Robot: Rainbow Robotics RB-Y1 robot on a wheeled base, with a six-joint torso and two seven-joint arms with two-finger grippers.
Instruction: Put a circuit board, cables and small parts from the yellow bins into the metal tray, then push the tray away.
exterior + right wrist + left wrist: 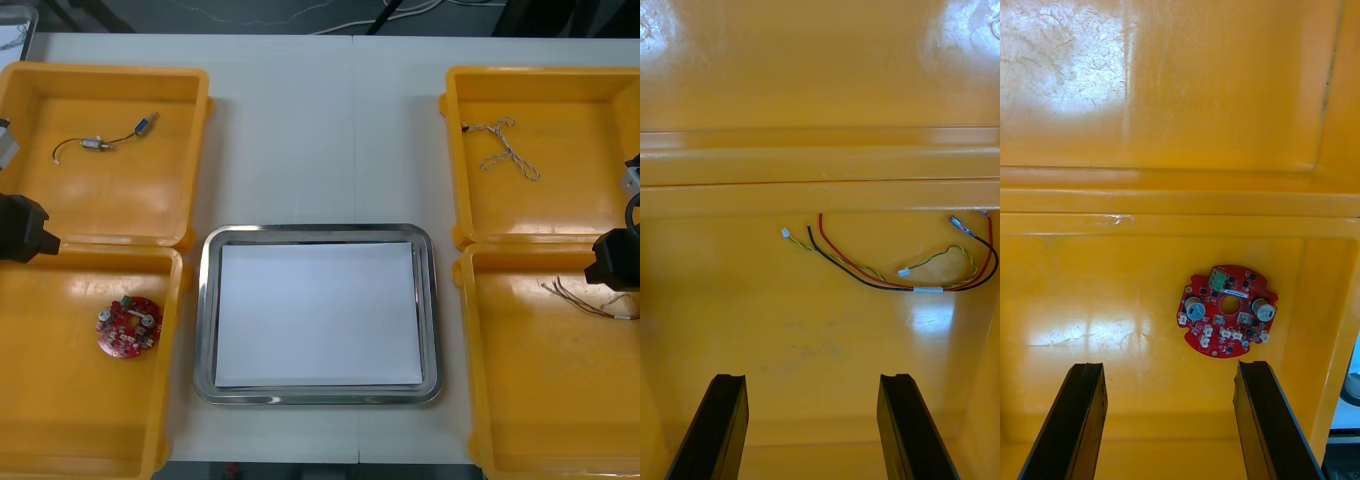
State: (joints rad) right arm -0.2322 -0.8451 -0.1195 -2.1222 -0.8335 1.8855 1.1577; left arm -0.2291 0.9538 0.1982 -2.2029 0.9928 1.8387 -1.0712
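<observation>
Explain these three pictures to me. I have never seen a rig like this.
A two-armed robot stands at a light table. One picture looks down from above; two come from wrist cameras. The left end effector, two open black fingers, faces a round red circuit board in a yellow plastic bin. The right end effector, also open, faces a bundled red, yellow and black cable. The far bins hold a twisted blue and white cable and small metal parts on a black cable. The shiny metal tray, white inside, is bare; nothing is held.
</observation>
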